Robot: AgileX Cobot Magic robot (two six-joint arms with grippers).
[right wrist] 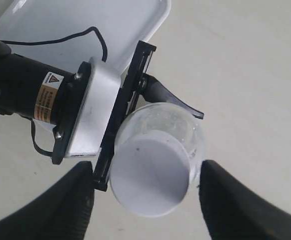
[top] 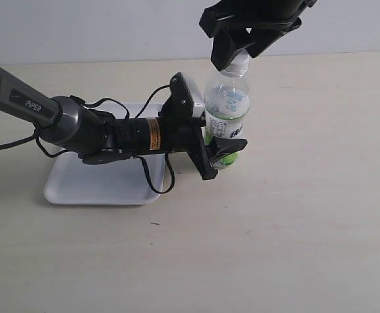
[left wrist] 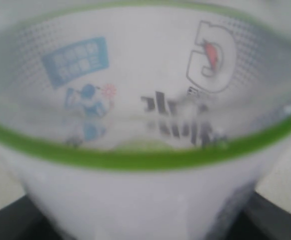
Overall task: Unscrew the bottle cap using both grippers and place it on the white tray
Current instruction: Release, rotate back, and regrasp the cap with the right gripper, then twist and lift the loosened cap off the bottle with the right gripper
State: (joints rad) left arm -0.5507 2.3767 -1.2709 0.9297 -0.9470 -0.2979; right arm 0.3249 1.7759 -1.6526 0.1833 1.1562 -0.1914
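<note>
The clear bottle (top: 227,104) with a green-and-white label is held upright above the table, just right of the white tray (top: 98,186). My left gripper (top: 224,149) reaches in from the left and is shut on the bottle's lower body. In the left wrist view the blurred label (left wrist: 145,100) fills the picture. The white bottle cap (right wrist: 150,177) sits on the neck. My right gripper (right wrist: 148,172) hangs over it from above, open, with one black finger (right wrist: 60,205) on each side and a small gap to the cap. In the exterior view the cap (top: 237,63) peeks out beneath the right gripper (top: 239,52).
The left arm's grey tube marked PIPER (top: 33,107) and its black cables (top: 154,179) lie across the tray. The tray's far rim (right wrist: 60,20) shows behind the left wrist. Bare beige table (top: 307,215) spreads to the right and front of the bottle.
</note>
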